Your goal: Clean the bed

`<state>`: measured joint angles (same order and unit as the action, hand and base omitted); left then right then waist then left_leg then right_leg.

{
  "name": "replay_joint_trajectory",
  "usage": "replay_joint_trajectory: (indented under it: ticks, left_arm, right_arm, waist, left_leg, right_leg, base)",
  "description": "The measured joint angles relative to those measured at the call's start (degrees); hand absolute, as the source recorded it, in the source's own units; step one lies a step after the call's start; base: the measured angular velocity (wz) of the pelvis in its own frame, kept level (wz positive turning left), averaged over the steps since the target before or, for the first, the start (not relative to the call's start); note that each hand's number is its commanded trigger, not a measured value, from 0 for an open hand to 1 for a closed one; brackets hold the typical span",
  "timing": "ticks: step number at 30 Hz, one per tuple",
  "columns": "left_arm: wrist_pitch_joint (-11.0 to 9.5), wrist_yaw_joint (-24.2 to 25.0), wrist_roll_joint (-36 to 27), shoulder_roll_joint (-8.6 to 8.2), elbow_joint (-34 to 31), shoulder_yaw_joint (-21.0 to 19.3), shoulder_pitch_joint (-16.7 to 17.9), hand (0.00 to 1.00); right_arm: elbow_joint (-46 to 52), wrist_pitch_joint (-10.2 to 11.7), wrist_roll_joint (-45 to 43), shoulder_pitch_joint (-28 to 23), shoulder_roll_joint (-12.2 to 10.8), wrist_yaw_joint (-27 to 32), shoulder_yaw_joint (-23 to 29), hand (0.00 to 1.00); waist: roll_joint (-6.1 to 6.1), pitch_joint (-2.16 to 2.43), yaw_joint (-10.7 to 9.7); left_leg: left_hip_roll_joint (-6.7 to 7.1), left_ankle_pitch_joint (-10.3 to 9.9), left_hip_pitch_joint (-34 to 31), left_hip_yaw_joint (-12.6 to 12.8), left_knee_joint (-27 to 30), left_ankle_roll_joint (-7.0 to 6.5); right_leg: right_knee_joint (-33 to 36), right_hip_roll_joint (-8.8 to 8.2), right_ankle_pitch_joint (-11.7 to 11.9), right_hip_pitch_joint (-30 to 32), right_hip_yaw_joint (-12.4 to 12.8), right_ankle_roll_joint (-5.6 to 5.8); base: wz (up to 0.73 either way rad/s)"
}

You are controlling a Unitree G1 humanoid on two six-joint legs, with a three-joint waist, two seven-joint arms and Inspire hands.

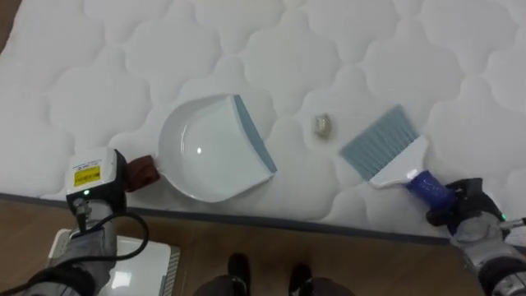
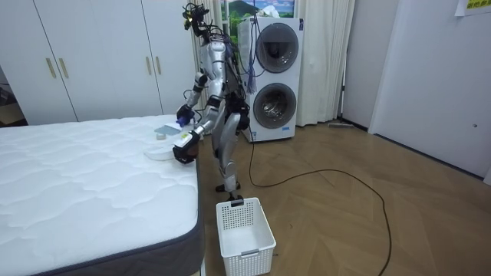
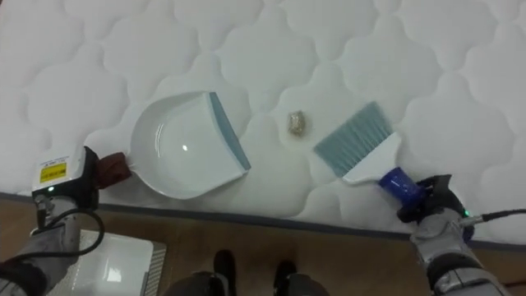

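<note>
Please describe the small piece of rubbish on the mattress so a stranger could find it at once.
Start at the white quilted mattress, near the edge closest to the robot. There a white dustpan with a blue-grey lip lies to the left and a blue-handled brush to the right. The rubbish is the small, pale, crumpled lump between them, touching neither.

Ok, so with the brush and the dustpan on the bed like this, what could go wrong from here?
The scrap lies on the quilted mattress between the brush and the dustpan; a sweep may roll it into a seam or past the pan's angled lip. The dustpan sits close to the mattress edge, so a hard push could nudge it off. The right hand grips the brush handle far from the bristles, so they may wobble.
</note>
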<state>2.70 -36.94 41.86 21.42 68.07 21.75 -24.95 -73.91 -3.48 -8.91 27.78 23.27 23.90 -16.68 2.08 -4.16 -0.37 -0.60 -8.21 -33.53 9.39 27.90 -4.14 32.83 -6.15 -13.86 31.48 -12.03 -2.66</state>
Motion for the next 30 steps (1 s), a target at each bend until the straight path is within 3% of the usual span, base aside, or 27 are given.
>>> replay_joint_trajectory:
  ticks: [8,12,15,21,30]
  left_arm:
    - [2.0,-0.1,0.8,1.05,-1.0,1.7,-1.4,1.00]
    - [2.0,-0.1,0.5,2.75,-1.6,3.6,-2.1,1.00]
    - [2.4,0.0,1.0,3.00,-1.6,4.0,-2.5,1.00]
    - [4.5,0.0,1.1,3.53,-2.3,5.6,-3.6,1.00]
    - [5.9,-0.2,1.7,4.42,-3.7,5.8,-3.6,1.00]
  right_arm:
    - [-0.6,-3.9,-13.5,3.1,2.9,1.5,-3.6,1.00]
    - [-1.0,-5.2,-19.3,5.2,3.6,1.6,-6.0,1.00]
    - [-1.1,-6.2,-26.1,7.1,4.5,1.6,-6.9,1.00]
    - [-1.0,-6.9,-34.1,11.0,7.1,2.7,-10.4,1.00]
    - [0.6,-8.4,-38.2,11.8,7.3,4.2,-11.3,1.00]
  waist:
    - [1.82,-0.06,1.0]
    - [3.01,-0.57,1.1]
    - [3.31,-0.68,1.3]
    - [4.28,-1.06,2.3]
    - [5.83,-1.05,2.7]
  left_leg:
    - [-0.09,0.0,-0.9,0.1,-0.1,0.01]
    - [-0.34,0.0,-0.9,0.0,-0.2,0.02]
    - [-0.33,0.0,-0.9,0.0,-0.2,0.02]
    - [-0.70,0.0,-0.9,1.0,-0.4,0.03]
    - [-0.73,0.0,-0.7,1.3,-0.3,0.04]
  right_leg:
    - [0.1,0.01,0.1,0.9,-0.2,-0.11]
    - [-0.2,0.16,0.3,0.6,-0.6,-0.24]
    - [-0.2,0.19,0.3,0.6,-0.5,-0.23]
    - [-0.2,0.39,0.4,1.2,0.3,-0.41]
    - [0.1,0.44,0.5,1.3,0.6,-0.41]
  base:
    - [0.00]
    - [0.01]
    - [0.00]
    - [-0.07]
    - [0.00]
